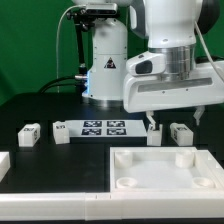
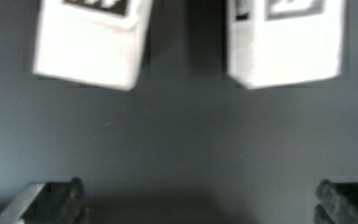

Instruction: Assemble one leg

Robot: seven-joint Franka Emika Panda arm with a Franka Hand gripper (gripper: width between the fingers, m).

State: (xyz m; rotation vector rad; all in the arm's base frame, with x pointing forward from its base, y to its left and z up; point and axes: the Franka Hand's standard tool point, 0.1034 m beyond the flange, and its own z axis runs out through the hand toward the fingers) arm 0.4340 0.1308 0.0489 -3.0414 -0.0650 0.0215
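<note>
White plastic parts on a matt black bench top (image 1: 30, 110).
Legs (image 2: 96, 42): smooth white plastic, slight sheen, flat printed tags. Tray (image 1: 165, 170) at the bench's front edge: same smooth white plastic, matt. The marker board (image 1: 104, 127): thin, white, matt. Arm housing (image 1: 165, 85): glossy white plastic. Gripper fingers (image 2: 51, 203): light grey, matt. Backdrop (image 1: 25, 50): green, cloth-like.

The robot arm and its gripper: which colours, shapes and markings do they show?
The arm is white with rounded, glossy segments. Its base carries a black triangle sign, and a black cable runs beside it. The gripper has a wide white boxy body and two short light grey fingers.
</note>
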